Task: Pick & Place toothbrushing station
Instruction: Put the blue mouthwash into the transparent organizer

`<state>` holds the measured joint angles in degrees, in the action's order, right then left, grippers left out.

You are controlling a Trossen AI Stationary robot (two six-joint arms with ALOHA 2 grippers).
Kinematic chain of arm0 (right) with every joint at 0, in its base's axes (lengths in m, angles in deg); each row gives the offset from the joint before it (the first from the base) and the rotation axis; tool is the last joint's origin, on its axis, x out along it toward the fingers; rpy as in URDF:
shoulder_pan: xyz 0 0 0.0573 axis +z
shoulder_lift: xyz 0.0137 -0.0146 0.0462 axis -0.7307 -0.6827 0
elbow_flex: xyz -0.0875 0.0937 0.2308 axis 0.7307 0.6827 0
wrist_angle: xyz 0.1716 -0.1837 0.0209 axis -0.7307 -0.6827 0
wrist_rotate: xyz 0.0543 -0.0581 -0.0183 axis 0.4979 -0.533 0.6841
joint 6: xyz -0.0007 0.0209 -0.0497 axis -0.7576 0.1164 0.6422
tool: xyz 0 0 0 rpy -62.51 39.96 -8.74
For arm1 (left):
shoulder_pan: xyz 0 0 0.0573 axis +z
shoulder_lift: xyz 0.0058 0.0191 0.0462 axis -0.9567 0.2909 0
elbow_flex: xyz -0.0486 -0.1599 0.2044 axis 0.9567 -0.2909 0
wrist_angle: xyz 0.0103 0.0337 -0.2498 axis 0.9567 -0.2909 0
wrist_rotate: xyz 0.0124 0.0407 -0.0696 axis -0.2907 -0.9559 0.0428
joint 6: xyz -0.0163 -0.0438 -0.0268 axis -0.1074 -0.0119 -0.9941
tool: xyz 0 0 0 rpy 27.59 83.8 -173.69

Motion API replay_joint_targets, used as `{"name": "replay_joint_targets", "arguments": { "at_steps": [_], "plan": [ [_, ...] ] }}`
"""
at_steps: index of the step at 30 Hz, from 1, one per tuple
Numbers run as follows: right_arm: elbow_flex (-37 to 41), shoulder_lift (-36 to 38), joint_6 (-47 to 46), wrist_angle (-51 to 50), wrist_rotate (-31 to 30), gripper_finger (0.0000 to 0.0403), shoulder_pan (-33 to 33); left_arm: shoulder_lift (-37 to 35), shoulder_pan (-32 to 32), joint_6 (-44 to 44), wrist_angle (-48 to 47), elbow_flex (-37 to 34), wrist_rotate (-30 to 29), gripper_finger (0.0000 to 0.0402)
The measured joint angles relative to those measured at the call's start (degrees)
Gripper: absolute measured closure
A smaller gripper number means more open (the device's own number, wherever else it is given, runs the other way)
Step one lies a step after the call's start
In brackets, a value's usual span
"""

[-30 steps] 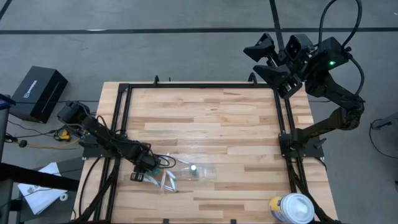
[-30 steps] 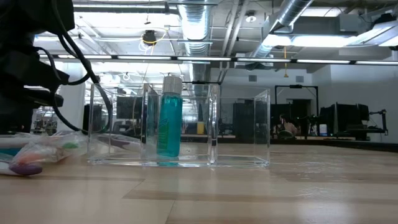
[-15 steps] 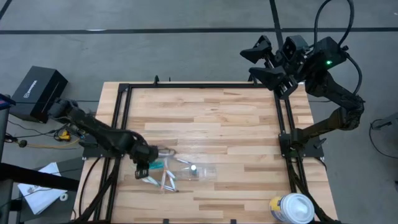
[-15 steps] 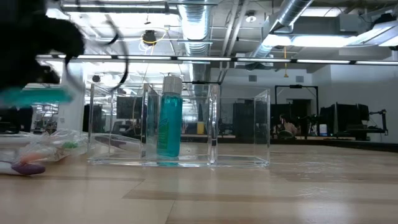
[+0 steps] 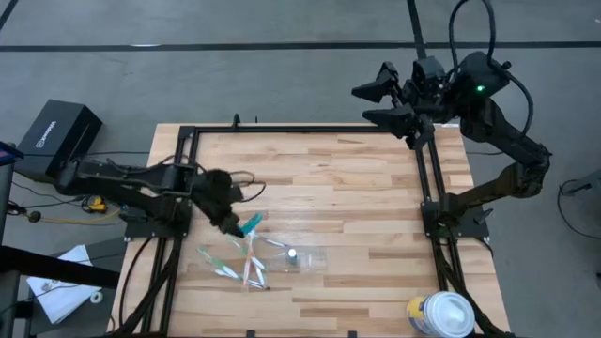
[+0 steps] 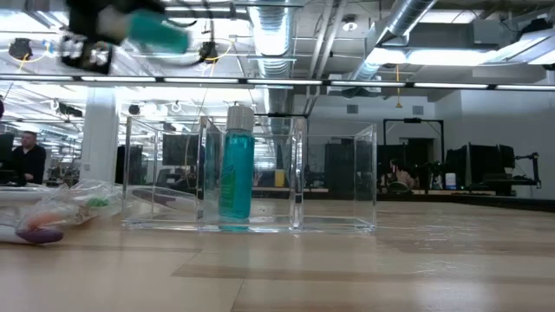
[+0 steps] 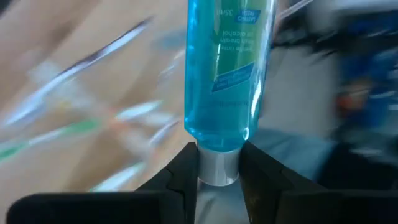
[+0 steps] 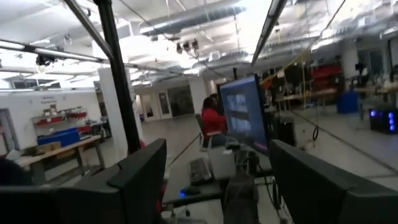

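Wooden table [image 5: 357, 197], left fingers [image 7: 219, 163] clamping teal tube [image 7: 225, 68] at its cap, right fingers [image 8: 217, 180] spread wide

Left pincer [image 6: 91, 39] motion-blurred in low view; held teal tube [image 7: 227, 68] cut off at frame top in left wrist view; toothbrushes [image 7: 74, 134] beneath smeared.

Held tube [image 7: 225, 68]: teal liquid with a printed label and silver cap, sitting clamped by its cap between the left gripper's [image 5: 239, 222] fingers [image 7: 177, 177], hanging above the bench left of centre in the high view.
Clear holder [image 6: 251, 178]: see-through box with dividers, standing upright at centre of the low view.
Tube in holder [image 6: 236, 165]: teal, white-capped, standing upright inside a middle compartment.
Toothbrushes [image 5: 246, 270]: slim, pale, lying scattered at lower left of the high view, just beside the holder.
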<state>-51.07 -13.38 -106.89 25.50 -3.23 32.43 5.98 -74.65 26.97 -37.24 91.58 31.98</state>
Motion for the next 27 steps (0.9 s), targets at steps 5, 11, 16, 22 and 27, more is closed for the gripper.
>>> {"name": "replay_joint_targets", "arguments": {
  "at_steps": [5,11,16,22,27],
  "plan": [
    [0.00,0.02,1.24,-9.90,2.09,0.0129,-0.14,0.00,5.68,-8.74,17.92,0.04,4.10,0.0321],
    [0.01,-0.04,6.70,-21.64,5.78,0.0129,1.36,0.02,11.29,-15.17,27.08,0.04,8.45,0.0321],
    [0.02,-0.26,13.38,-29.10,7.90,0.0129,2.64,1.08,11.65,-21.83,38.37,0.02,13.11,0.0321],
    [0.04,-3.64,16.82,-32.50,11.75,0.0129,4.74,6.77,9.61,-29.97,62.04,0.73,13.12,0.0321],
    [0.02,-6.55,19.30,-30.54,15.25,0.0129,5.44,13.41,6.94,-29.89,65.72,6.98,16.19,0.0321]
  ]
}}
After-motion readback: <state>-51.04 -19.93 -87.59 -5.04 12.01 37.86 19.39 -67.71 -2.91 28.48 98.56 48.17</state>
